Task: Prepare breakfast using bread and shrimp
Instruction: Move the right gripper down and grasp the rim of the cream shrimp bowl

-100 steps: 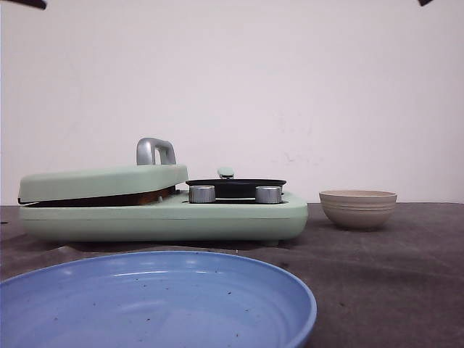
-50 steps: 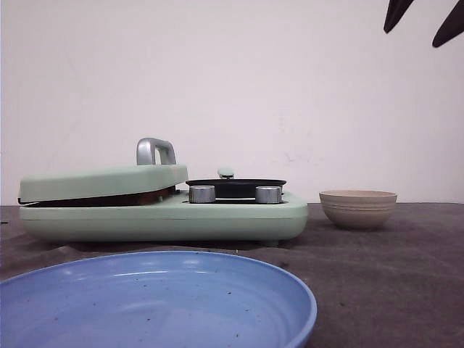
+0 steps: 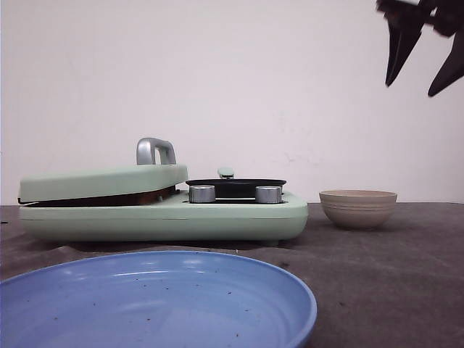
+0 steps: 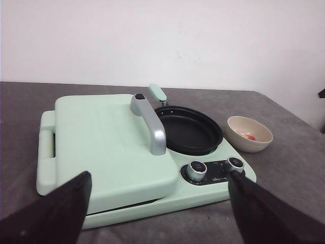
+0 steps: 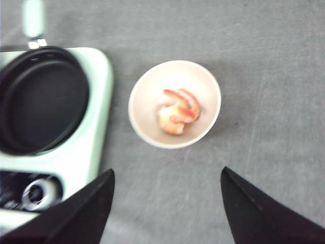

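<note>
With its jaws spread wide and empty, the right gripper [image 3: 424, 69] hangs high above the bowl [image 5: 174, 103] holding the shrimp [image 5: 177, 111], right of the pan [image 4: 189, 129]; it should drop straight down, centred, closing gently around one piece.

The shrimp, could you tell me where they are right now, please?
The shrimp lie inside the beige bowl on the table, to the right of the green breakfast maker and its black pan.

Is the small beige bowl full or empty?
Not empty: the small beige bowl holds a few orange-pink shrimp, seen from the right wrist view.
</note>
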`<state>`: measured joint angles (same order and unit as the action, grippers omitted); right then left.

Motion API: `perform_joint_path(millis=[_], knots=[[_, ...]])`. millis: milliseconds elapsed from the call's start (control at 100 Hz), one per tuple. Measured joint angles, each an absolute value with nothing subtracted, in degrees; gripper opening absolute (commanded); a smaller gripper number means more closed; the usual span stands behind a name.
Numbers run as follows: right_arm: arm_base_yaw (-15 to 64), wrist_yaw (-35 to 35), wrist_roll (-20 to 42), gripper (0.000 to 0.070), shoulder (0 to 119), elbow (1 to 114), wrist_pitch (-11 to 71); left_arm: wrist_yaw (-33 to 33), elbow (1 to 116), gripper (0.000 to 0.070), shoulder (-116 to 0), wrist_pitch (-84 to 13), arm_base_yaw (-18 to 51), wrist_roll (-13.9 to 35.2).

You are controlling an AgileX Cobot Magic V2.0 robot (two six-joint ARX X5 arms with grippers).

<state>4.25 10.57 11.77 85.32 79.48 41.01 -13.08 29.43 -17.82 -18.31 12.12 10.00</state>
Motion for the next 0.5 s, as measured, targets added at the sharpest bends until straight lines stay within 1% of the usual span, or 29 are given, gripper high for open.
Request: perform_joint_path(millis=[110,500], knots=[[3.38,10.57,11.75,0.0404,90.04,81.84,40.77,-12.10,29.43,0.0468,-17.56,-19.00,12.12,10.00],[0.21,10.76,10.72,0.0403,105.32,92.14,40.47,-11.77,29.43,0.0468,-17.56,-19.07,12.12,9.78]])
